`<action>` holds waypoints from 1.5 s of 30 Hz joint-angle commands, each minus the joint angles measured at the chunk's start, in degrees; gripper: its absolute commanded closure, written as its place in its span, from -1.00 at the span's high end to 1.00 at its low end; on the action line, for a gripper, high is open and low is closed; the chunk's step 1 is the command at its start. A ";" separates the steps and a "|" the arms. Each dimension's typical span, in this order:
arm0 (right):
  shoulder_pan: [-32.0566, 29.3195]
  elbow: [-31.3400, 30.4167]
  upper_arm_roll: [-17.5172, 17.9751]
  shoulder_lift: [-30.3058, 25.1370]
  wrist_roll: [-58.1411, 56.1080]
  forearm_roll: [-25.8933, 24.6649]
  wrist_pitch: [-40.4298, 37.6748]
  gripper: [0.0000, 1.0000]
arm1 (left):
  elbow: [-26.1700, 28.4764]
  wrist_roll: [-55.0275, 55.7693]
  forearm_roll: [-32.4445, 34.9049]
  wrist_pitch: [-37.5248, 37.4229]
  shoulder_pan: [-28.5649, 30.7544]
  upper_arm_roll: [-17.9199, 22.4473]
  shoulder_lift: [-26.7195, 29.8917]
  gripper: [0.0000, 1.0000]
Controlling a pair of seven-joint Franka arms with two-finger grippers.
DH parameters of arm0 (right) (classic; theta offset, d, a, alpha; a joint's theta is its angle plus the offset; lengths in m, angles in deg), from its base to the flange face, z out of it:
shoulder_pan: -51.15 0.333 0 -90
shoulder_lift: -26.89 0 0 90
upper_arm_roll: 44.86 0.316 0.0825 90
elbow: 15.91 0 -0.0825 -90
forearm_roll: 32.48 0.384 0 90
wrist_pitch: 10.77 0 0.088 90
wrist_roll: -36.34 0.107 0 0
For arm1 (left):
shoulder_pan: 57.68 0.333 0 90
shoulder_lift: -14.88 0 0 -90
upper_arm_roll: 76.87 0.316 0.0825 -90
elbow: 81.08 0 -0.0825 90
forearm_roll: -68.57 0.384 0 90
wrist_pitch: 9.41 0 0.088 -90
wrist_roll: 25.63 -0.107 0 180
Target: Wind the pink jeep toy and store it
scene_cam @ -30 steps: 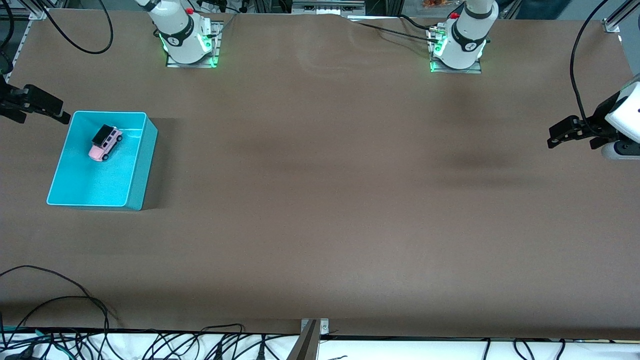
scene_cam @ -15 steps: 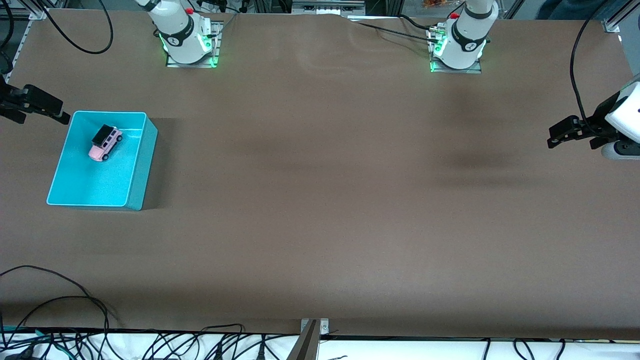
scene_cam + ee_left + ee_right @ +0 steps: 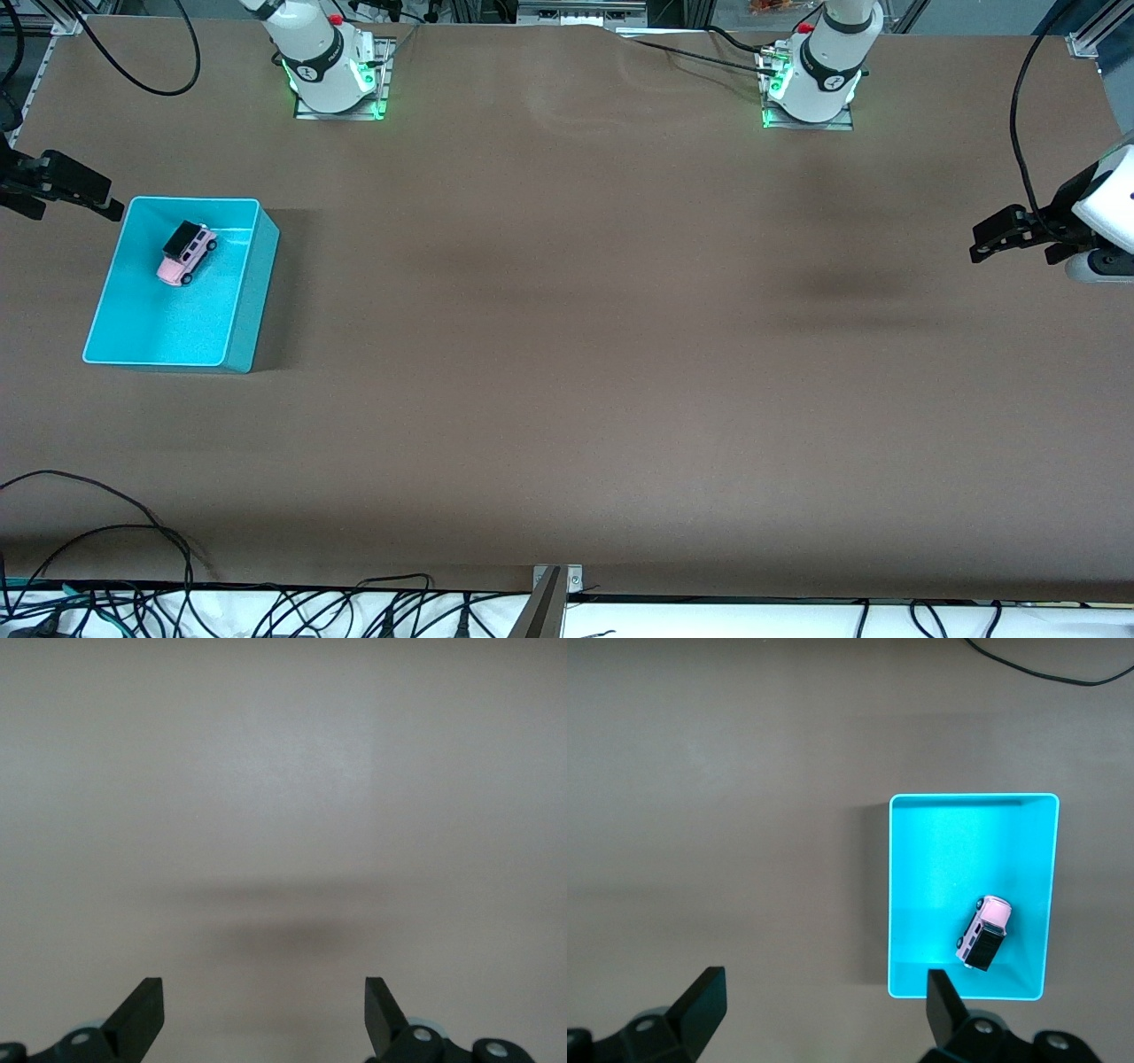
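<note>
Pink jeep toy (image 3: 187, 252): small boxy car, light-pink glossy body, black roof, dark wheels. Lies inside the turquoise bin (image 3: 251, 292), in the part of its floor farther from the front camera.

Turquoise bin: rectangular, smooth plastic, open-topped, straight walls; stands on the matte brown table (image 3: 567, 354) toward the right arm's end.

Right gripper (image 3: 824, 1010): black, jaws wide, holding nothing, up in the air just beside the bin.

Left gripper (image 3: 264, 1010): black, jaws wide, empty, waiting over bare table well apart from the bin.
</note>
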 commanded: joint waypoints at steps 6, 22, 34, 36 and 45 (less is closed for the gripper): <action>-0.04 1.40 0.24 0.54 -0.71 -0.82 -0.09 1.00 | 0.34 -1.21 -1.06 0.34 0.60 -0.08 0.39 1.00; -0.39 1.40 0.15 0.80 -0.79 -0.82 -0.09 1.00 | -0.71 -1.30 -1.58 0.43 0.69 -0.08 0.47 1.00; -0.22 1.48 0.24 0.80 -0.27 -0.65 -0.36 1.00 | -0.80 -1.30 -1.41 0.43 0.25 -0.26 0.56 1.00; -0.13 1.40 0.24 0.71 -0.27 -0.73 -0.36 1.00 | -0.80 -1.30 -1.41 0.43 0.25 -0.17 0.56 1.00; -0.13 1.48 0.24 0.71 -0.27 -0.74 -0.27 1.00 | -1.23 -1.47 -1.06 0.61 0.34 -0.08 0.47 1.00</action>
